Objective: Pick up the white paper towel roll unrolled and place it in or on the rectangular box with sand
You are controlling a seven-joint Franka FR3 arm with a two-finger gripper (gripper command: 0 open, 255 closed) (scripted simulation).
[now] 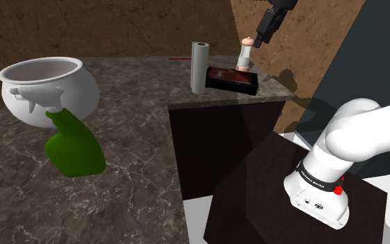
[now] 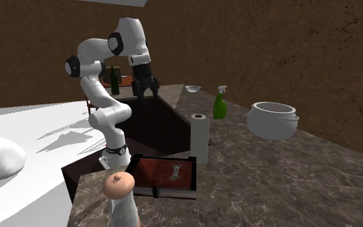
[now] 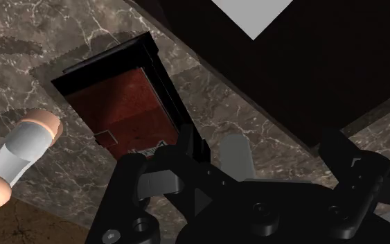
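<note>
In the shoulder view, the paper towel roll (image 1: 200, 67) is seen as a plain grey-white cylinder, upright on the table (image 1: 131, 104), below the fingers (image 1: 259, 39) and just beside the dark, red-filled box (image 1: 233, 79). In the second exterior view, the fingers are seen parted and empty, well apart from the paper towel roll (image 2: 200, 137). In the wrist view, the paper towel roll (image 3: 233, 154) is partly hidden between the fingers (image 3: 134, 194).

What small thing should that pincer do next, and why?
Probably lower the open pincer toward the upright paper towel roll. It hangs high above the counter holding nothing, while the roll stands untouched beside the dark box, so reaching the roll comes first.
</note>
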